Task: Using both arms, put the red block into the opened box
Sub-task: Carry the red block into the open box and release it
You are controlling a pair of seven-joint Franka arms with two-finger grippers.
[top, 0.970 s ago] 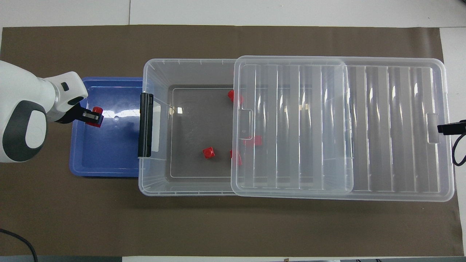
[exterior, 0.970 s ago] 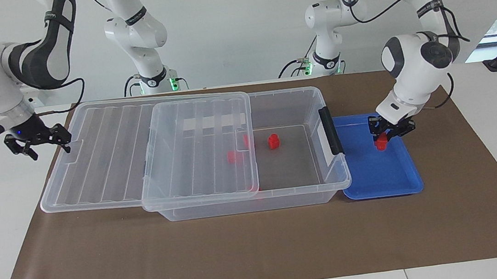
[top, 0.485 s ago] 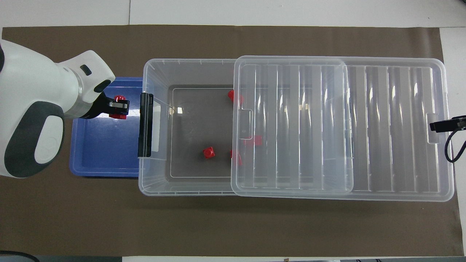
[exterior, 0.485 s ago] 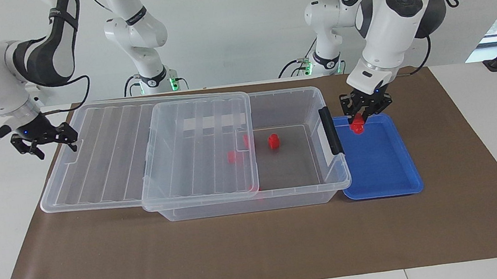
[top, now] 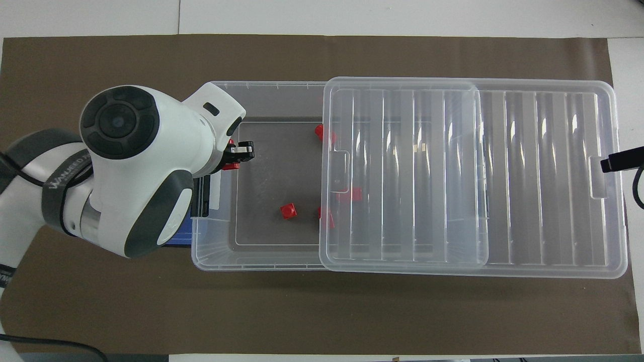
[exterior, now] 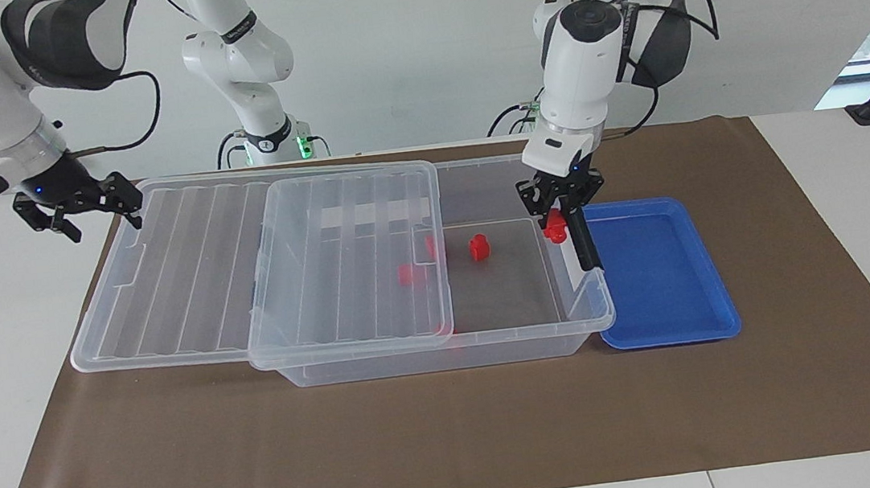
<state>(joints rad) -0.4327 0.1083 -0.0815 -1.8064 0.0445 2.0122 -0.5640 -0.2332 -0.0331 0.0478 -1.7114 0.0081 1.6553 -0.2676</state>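
Observation:
My left gripper [exterior: 557, 213] [top: 242, 153] is shut on a small red block [exterior: 556, 228] [top: 231, 165] and hangs over the uncovered end of the clear box [exterior: 446, 349] [top: 261, 86], just inside its black clip handle [exterior: 583, 243]. Several more red blocks [exterior: 478, 247] [top: 288, 211] lie on the box floor, some under the lid. The ribbed clear lid [exterior: 187, 270] [top: 528, 171] is slid toward the right arm's end, covering about half the box. My right gripper [exterior: 99, 217] [top: 621, 161] is open, raised over that end edge of the lid, holding nothing.
A shallow blue tray [exterior: 666, 284] [top: 178, 239] lies beside the box at the left arm's end; from overhead my left arm covers most of it. A brown mat [exterior: 423, 439] covers the table. Two slimmer arms stand at the robots' edge.
My left gripper has lifted the red block out of the blue tray and carried it across the handle to over the box's open end. The right gripper has risen slightly.

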